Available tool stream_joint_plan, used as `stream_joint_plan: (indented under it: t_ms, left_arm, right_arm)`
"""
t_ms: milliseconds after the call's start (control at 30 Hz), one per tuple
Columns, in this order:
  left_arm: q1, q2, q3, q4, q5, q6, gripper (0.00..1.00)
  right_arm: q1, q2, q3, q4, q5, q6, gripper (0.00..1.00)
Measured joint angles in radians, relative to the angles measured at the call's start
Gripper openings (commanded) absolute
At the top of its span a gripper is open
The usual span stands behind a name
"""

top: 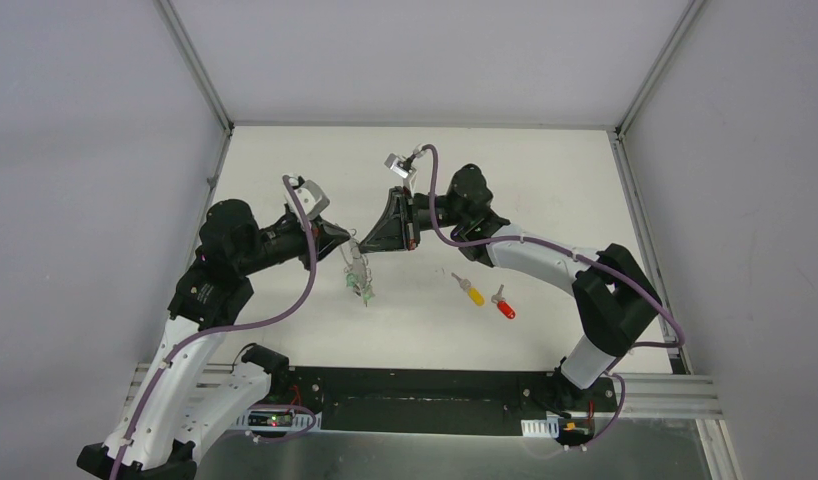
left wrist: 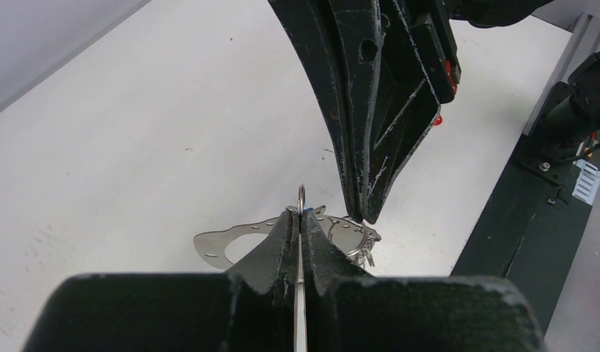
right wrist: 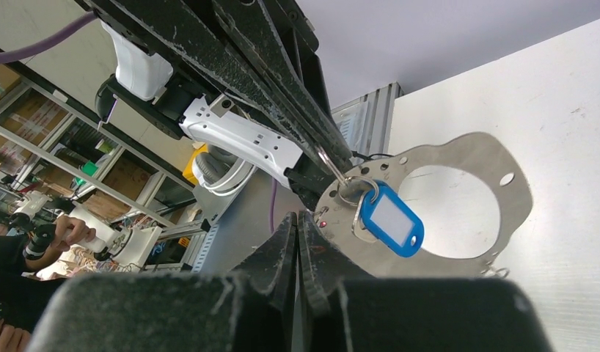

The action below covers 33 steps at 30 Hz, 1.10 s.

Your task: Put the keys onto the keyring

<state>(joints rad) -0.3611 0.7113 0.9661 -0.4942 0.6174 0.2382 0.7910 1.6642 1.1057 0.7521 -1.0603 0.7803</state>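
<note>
The keyring [right wrist: 458,150], a flat grey hoop with small holes, hangs in the air between both grippers [left wrist: 216,246]. A small split ring [right wrist: 350,189] on it carries a blue tag [right wrist: 391,218]. My left gripper [left wrist: 302,213] is shut on that small ring's thin metal. My right gripper [right wrist: 298,218] is shut, its tips right at the hoop's rim, and I see nothing between them. From above, the hoop [top: 357,268] dangles below the two grippers. A yellow key [top: 471,291] and a red key [top: 504,306] lie on the table to the right.
Both arms meet over the middle of the white table [top: 545,180]. The right arm's fingers [left wrist: 370,147] hang close over the left jaws. Purple cables [top: 310,255] loop along both arms. A dark rail [top: 435,400] runs along the near edge.
</note>
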Motion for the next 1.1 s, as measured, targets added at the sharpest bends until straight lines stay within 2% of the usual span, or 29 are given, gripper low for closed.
stream_joint_plan:
  t_ms: [100,200,367,533,600,733,900,1100]
  left_arm:
    - [0.000,0.000,0.000,-0.006,-0.014,-0.015,0.00]
    - [0.000,0.000,0.000,-0.007,-0.024,-0.031,0.00]
    - [0.000,0.000,0.000,-0.018,-0.057,-0.082,0.00]
    - [0.000,-0.001,0.000,-0.038,-0.078,-0.156,0.00]
    - [0.000,-0.004,0.000,-0.044,-0.092,-0.193,0.00]
    - [0.000,-0.021,-0.008,-0.045,-0.117,-0.283,0.00]
    - [0.000,-0.044,-0.032,-0.047,-0.123,-0.360,0.00]
    - [0.000,-0.098,-0.055,-0.059,-0.122,-0.390,0.00]
  right_arm:
    - [0.000,0.000,0.000,-0.015,0.002,-0.008,0.06]
    - [0.000,-0.001,0.000,-0.037,0.010,-0.025,0.20]
    - [-0.002,-0.026,-0.001,-0.127,0.064,-0.082,0.27]
    - [-0.005,-0.146,-0.011,-0.302,0.195,-0.165,0.29]
    - [-0.006,-0.213,-0.026,-0.367,0.270,-0.180,0.37]
    - [-0.006,-0.377,-0.073,-0.523,0.441,-0.177,0.44]
    - [-0.007,-0.444,-0.079,-0.652,0.533,-0.094,0.45]
    - [0.024,-0.398,-0.137,-0.659,0.523,0.096,0.45]
